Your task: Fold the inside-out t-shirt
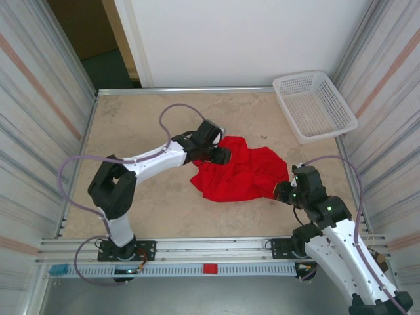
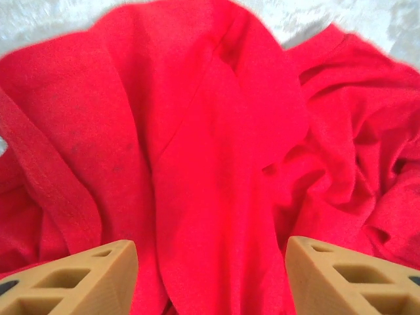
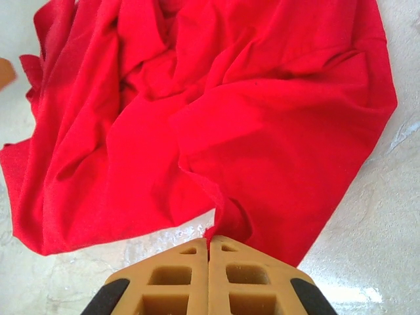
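Note:
The inside-out t-shirt (image 1: pixel 239 174) lies as a crumpled bright red heap on the beige table, right of centre. My left gripper (image 1: pixel 220 155) sits at the heap's upper left edge. In the left wrist view its tan fingers (image 2: pixel 98 275) stand apart, open, over a broad fold of the red t-shirt (image 2: pixel 216 164) that runs between them. My right gripper (image 1: pixel 282 191) is at the heap's lower right corner. In the right wrist view it (image 3: pixel 209 239) is shut, with a thin edge of the t-shirt (image 3: pixel 262 118) pinched at its tips. No print shows on the cloth.
A white mesh basket (image 1: pixel 315 105) stands at the table's back right corner. Corrugated walls close in both sides, and a metal rail (image 1: pixel 210 252) runs along the near edge. Bare tabletop (image 1: pixel 138 118) lies to the left and behind the heap.

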